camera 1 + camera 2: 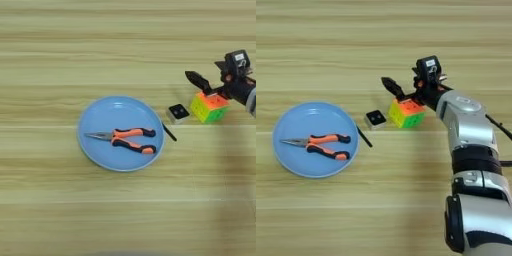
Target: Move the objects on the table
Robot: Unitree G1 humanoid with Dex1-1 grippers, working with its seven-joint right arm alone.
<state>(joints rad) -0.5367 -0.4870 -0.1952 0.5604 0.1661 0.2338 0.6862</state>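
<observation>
The puzzle cube (406, 113), with orange, green and yellow faces, sits on the table (406, 200) right of centre. My right gripper (407, 90) hangs just above and behind it, open. One black finger (392, 86) reaches out past the cube's upper left corner, and the other stays near the wrist at the cube's upper right. Just left of the cube lies the small white block with a black face (375, 119). The orange-and-black pliers (125, 139) lie on the round blue plate (100, 112), nose pointing left.
A thin black stick (169, 132) lies against the plate's right rim, below the white block. My silver forearm (468, 125) comes up from the bottom right. Bare wood stretches across the far side and the near left.
</observation>
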